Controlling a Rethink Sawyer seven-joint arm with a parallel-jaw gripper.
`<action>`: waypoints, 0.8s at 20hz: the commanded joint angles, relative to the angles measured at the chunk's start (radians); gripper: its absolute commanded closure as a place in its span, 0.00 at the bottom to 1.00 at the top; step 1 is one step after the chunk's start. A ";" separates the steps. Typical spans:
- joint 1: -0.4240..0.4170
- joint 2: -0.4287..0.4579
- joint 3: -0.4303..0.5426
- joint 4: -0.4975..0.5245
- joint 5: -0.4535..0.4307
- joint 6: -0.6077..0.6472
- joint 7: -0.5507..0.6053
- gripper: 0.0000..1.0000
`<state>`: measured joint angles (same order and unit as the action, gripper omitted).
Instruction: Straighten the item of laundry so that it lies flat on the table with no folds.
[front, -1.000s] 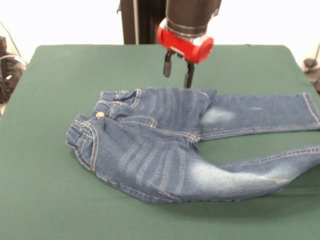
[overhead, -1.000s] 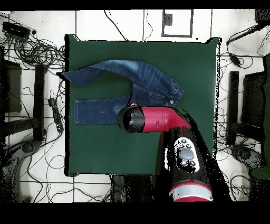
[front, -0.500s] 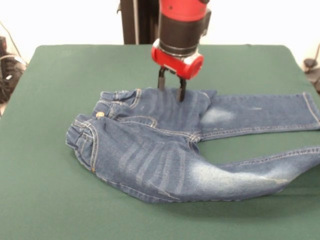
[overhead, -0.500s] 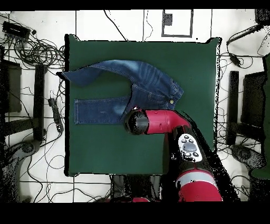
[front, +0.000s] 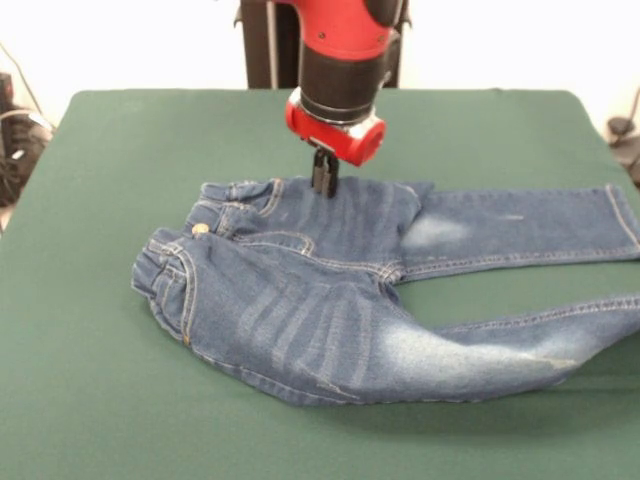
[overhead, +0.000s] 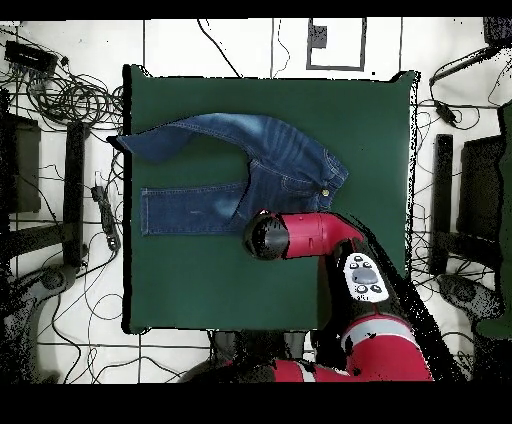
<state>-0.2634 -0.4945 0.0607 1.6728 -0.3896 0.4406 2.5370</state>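
Observation:
The item of laundry (front: 300, 300), a small pair of blue jeans, lies across the middle of the green table (front: 100, 150), waistband to the left and both legs running right. The seat is rumpled, and the near leg bends away from the far one. My gripper (front: 322, 180) stands upright at the far edge of the jeans' seat, fingers pressed together on the denim edge. In the overhead view the red arm (overhead: 300, 235) covers the gripper, and the jeans (overhead: 270, 150) spread up and left from it over the table (overhead: 370, 130).
In the overhead view the tip of one jeans leg (overhead: 115, 143) reaches just past the table's left edge. Cables (overhead: 60, 90) and dark stands (overhead: 443, 200) crowd the floor around the table.
The gripper has come down and moved left in the front view, from above the table behind the jeans onto their far edge. Its fingers have gone from open to shut.

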 joint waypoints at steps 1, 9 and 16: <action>0.022 -0.015 0.104 0.018 -0.024 -0.007 -0.069 1.00; 0.012 -0.094 0.147 0.041 0.036 0.074 -0.075 1.00; -0.005 -0.080 0.175 -0.027 0.066 0.221 -0.128 1.00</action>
<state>-0.2661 -0.6005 0.0931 1.6635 -0.3711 0.5024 2.5370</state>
